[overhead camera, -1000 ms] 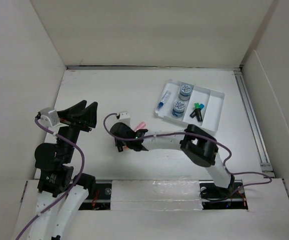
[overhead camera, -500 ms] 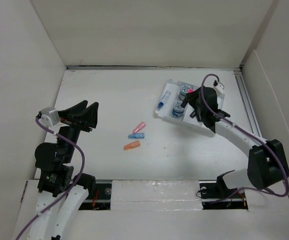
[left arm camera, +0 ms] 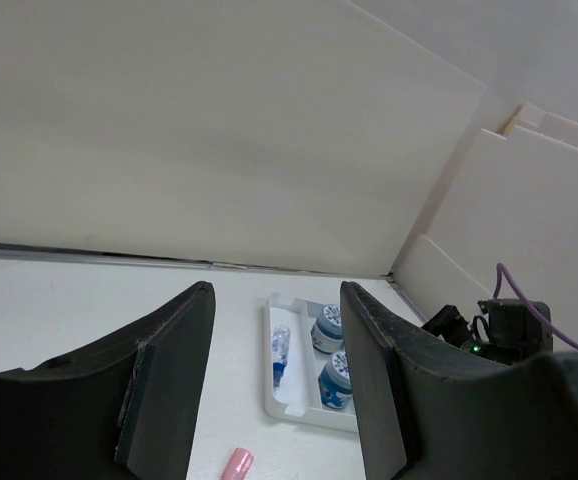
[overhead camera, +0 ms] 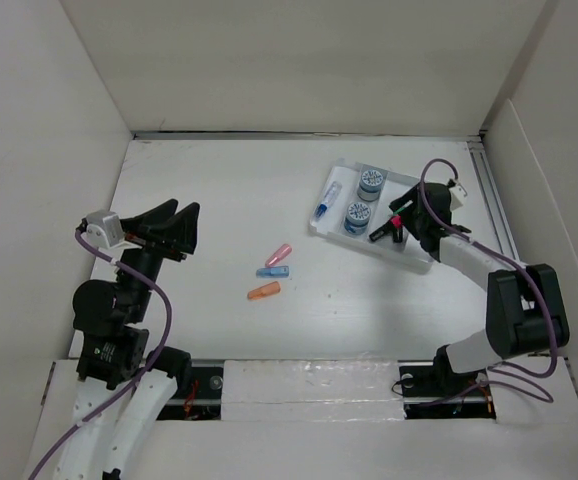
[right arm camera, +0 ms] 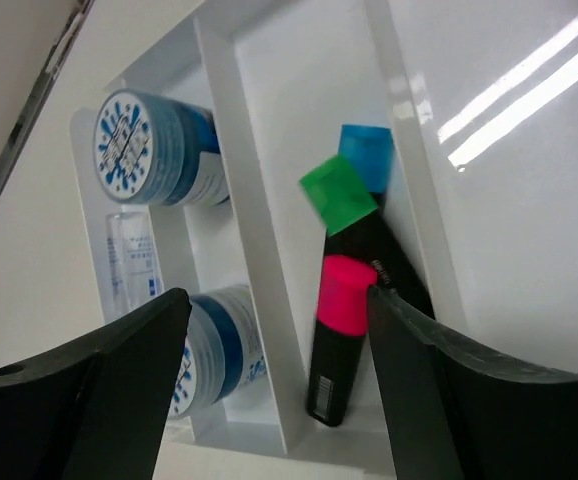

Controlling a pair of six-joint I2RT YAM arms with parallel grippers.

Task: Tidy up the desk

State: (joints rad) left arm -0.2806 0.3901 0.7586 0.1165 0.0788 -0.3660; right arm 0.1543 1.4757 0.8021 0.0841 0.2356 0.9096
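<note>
Moved: right tool [right arm camera: 277, 298] drawn back to right side of tray [overhead camera: 436, 200], pink marker [right arm camera: 341, 300] now lying inside.
Right tool: jaws apart, empty.
Left tool [overhead camera: 174, 222]: spread wide, raised over bench [overhead camera: 219, 180].
Right wrist only: green marker [right arm camera: 337, 192] and blue marker [right arm camera: 367, 152] beside it.

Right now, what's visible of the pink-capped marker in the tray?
The pink-capped marker has a glossy pink cap on a black barrel with pale print near its tail; looks plastic. It lies in a compartment of the white tray, alongside the green-capped marker and blue-capped marker. The open right gripper straddles it; contact unclear.
</note>
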